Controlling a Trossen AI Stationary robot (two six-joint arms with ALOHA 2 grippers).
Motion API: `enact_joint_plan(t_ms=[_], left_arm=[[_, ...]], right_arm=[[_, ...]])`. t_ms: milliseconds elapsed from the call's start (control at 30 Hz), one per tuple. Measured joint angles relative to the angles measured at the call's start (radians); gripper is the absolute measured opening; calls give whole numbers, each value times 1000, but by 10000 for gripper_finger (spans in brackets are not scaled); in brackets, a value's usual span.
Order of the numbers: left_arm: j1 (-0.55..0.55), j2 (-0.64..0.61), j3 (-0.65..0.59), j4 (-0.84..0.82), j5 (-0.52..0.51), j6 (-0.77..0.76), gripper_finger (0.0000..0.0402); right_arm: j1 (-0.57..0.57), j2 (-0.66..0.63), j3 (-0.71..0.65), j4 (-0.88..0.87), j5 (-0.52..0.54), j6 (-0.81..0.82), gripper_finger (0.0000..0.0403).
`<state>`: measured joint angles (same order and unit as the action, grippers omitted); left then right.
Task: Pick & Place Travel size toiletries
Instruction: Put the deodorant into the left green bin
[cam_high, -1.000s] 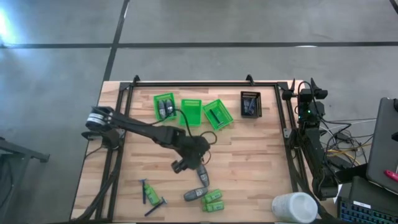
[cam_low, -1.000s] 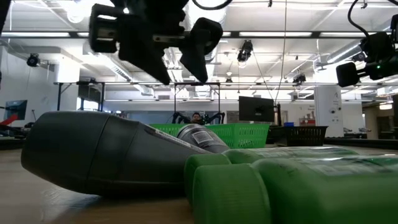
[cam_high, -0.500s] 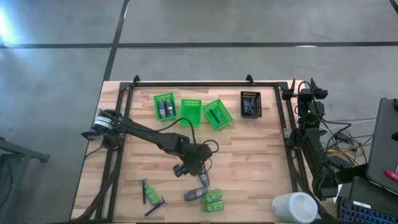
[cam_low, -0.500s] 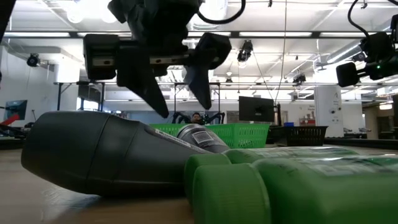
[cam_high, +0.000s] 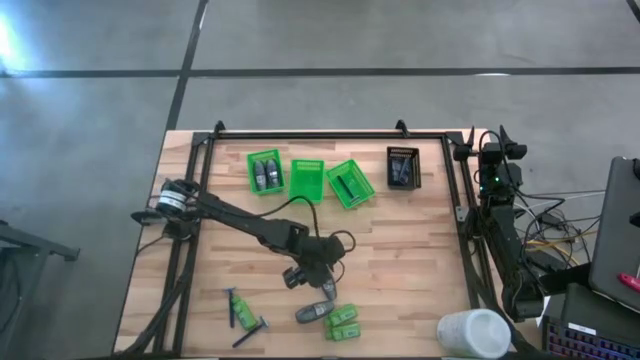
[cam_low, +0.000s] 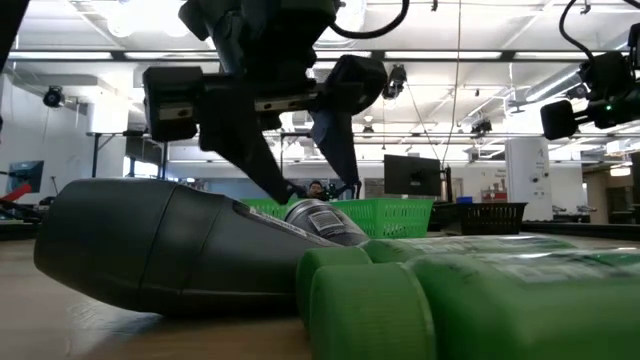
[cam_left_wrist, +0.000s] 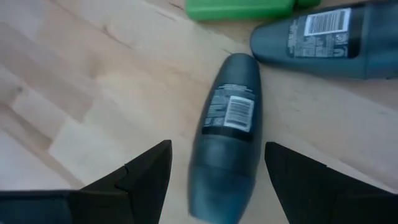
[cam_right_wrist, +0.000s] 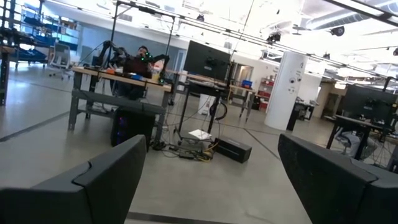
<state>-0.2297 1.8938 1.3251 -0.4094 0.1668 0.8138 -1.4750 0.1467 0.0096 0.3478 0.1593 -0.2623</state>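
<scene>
Green basket (cam_high: 263, 171) with two grey tubes (cam_high: 265, 172)

text: none legible | dark grey tube (cam_left_wrist: 225, 124): barcode label, small print unreadable | second tube (cam_left_wrist: 323, 37): barcode only (no digits readable)

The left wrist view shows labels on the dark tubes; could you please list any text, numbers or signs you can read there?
None can be read.
Dark grey tube between the fingers: barcode and small print, too blurred.
Second dark grey tube: barcode and print, too blurred.
Green bottle: no text shows.
</scene>
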Motion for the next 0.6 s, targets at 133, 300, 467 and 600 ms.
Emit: enact_joint_plan(t_ms=[133,300,467,600], left_arm=[[1,30,0,-5,0,0,262],[1,54,0,-11,0,0,262],[1,56,0,-10,0,-3,262],[1,56,-2,-11,7,-23,261]], right_arm=[[0,0,0,0,0,0,364],[0,0,0,0,0,0,364],[0,0,0,0,0,0,364],[0,0,0,0,0,0,364]])
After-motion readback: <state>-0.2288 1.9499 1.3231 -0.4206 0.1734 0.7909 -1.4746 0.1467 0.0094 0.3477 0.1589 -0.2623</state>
